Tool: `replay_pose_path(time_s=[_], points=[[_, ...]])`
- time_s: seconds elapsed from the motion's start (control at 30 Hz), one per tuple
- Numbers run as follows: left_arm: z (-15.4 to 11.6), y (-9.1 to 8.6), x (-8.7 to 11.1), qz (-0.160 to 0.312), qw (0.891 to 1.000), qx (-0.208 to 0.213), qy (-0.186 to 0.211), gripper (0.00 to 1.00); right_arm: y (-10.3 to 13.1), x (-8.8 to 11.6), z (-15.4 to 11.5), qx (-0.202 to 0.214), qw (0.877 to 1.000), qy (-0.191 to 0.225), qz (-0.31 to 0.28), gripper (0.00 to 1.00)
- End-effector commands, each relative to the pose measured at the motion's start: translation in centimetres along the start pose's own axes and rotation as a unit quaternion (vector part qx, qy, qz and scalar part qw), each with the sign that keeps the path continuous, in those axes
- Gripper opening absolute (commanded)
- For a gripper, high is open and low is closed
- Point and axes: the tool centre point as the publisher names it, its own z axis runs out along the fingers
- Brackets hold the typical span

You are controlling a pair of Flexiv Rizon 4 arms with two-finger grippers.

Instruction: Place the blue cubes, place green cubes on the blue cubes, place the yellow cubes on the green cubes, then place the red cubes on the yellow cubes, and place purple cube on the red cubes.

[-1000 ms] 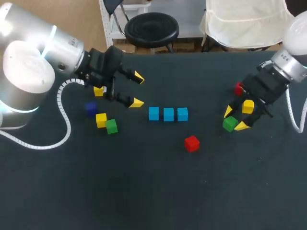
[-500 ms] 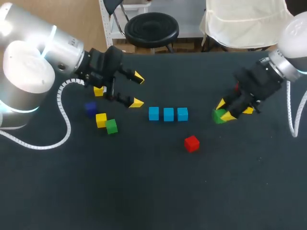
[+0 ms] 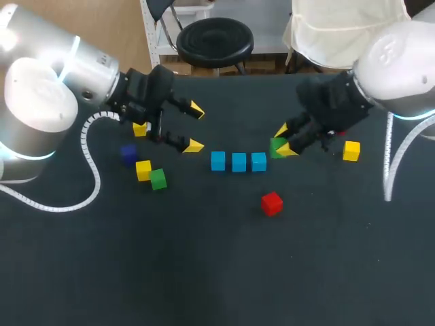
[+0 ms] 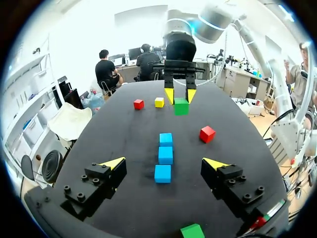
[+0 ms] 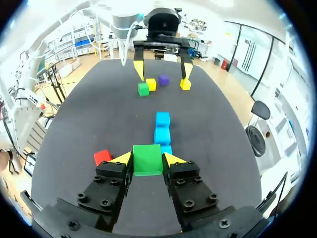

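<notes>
Three blue cubes (image 3: 238, 162) lie in a row at the table's middle. My right gripper (image 3: 282, 140) hangs just past the row's right end, shut on a green cube (image 3: 276, 147); in the right wrist view that green cube (image 5: 147, 159) fills the gap between the fingers, with the blue row (image 5: 162, 128) ahead. My left gripper (image 3: 195, 127) stands open and empty to the left of the row. By it lie a second green cube (image 3: 158, 179), two yellow cubes (image 3: 143, 170), (image 3: 140, 129) and a purple cube (image 3: 129, 153). A red cube (image 3: 272, 203) sits in front of the row.
A third yellow cube (image 3: 351, 151) lies at the right, beyond my right arm. The left wrist view shows a second red cube (image 4: 138, 104) beside it. The near half of the table holds nothing but the red cube.
My right gripper closed on the green cube at the right, lifted it and carried it left to the end of the blue row. The left arm stayed still.
</notes>
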Motion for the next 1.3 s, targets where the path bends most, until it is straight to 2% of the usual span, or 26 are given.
replay_pose_path(time_s=[0.03,0.57,0.6,0.7,0.8,0.9,1.1,1.3], points=[[0.0,0.1,0.1,0.001,1.000,0.000,-0.001,1.00,-0.2,0.0,0.2,-0.001,1.000,0.003,0.001,0.00],[0.0,0.1,0.1,0.001,1.000,0.000,-0.001,1.00,-0.2,0.0,0.2,-0.001,1.000,0.003,0.001,0.00],[0.0,0.1,0.1,0.001,1.000,0.000,-0.001,1.00,-0.3,-0.5,0.5,-0.002,1.000,-0.015,0.003,0.00],[0.0,0.1,0.1,0.001,1.000,0.000,-0.001,1.00,-0.5,-2.6,1.3,-0.008,0.999,-0.028,0.012,0.00],[0.0,0.1,0.1,0.001,1.000,0.000,-0.001,1.00,-0.6,-4.3,1.9,-0.008,0.999,-0.029,0.025,0.00],[0.0,0.1,0.1,0.001,1.000,0.000,-0.001,1.00,-0.3,-4.8,2.4,-0.005,0.999,-0.017,0.038,0.00],[0.0,0.1,0.1,0.001,1.000,0.000,-0.001,1.00,0.1,-3.8,3.9,-0.013,0.998,-0.015,0.060,0.00],[0.0,0.1,0.1,0.001,1.000,0.000,-0.001,1.00,0.5,-2.6,4.5,-0.002,0.997,-0.021,0.068,0.00]])
